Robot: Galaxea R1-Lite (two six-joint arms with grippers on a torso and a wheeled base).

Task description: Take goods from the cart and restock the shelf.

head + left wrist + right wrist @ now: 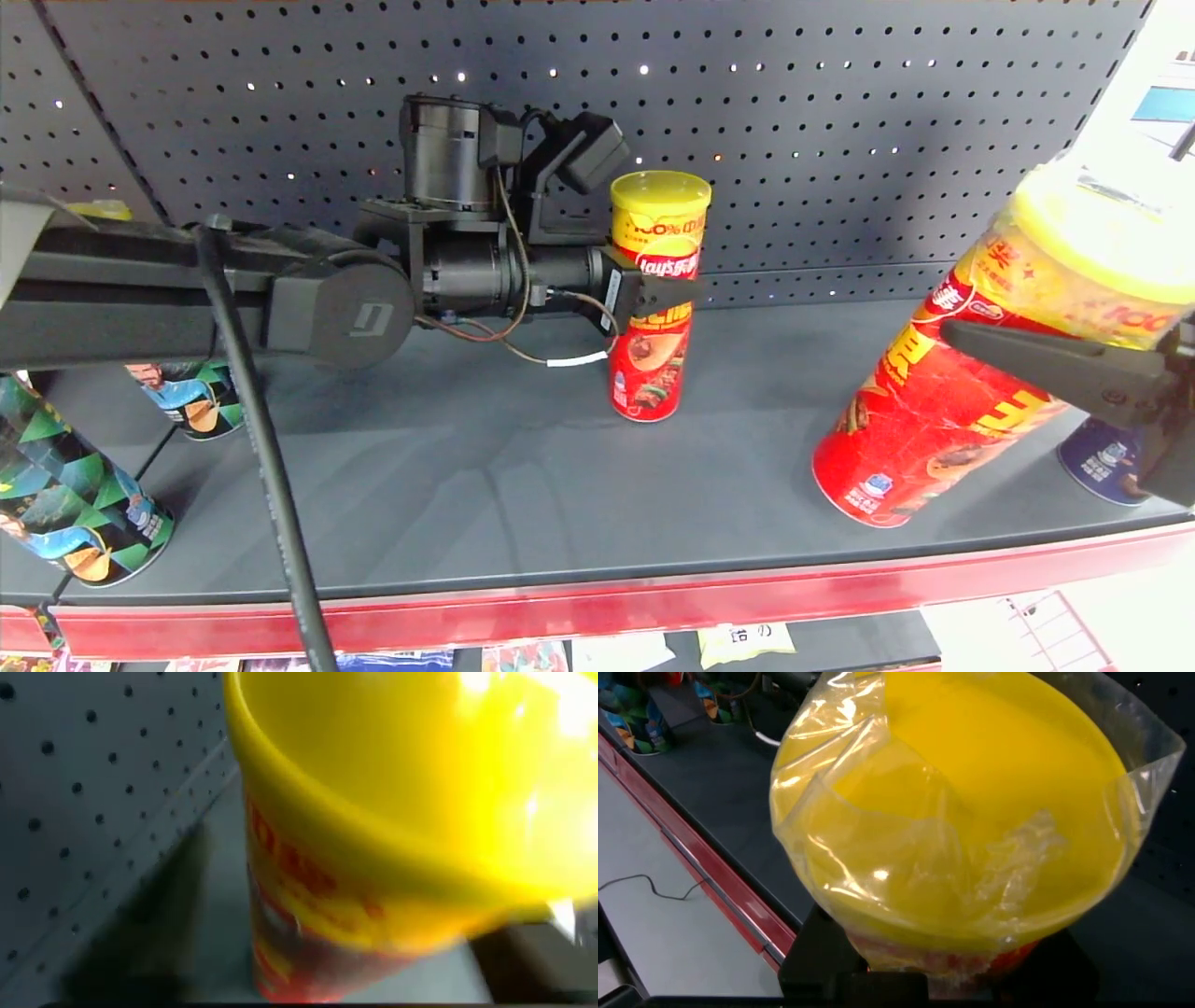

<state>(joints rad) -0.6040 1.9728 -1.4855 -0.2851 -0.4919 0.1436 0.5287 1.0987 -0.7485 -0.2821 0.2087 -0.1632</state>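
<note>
A red chip can with a yellow lid (651, 366) stands upright at the back middle of the grey shelf (485, 476). My left gripper (665, 291) reaches in from the left and is closing on that can at mid height. The left wrist view looks down on the same can (374, 831) from close above. At the right, my right gripper (990, 347) is shut on a second red can (920, 420), tilted with its base just over the shelf's front right. Clear plastic film covers this can's yellow lid (962, 803).
Green-and-black patterned cans (79, 509) (191, 397) stand at the shelf's left end. A blue can (1102, 467) sits behind the tilted can at the right. A pegboard wall (840, 112) closes the back, and a red lip (579, 611) runs along the front.
</note>
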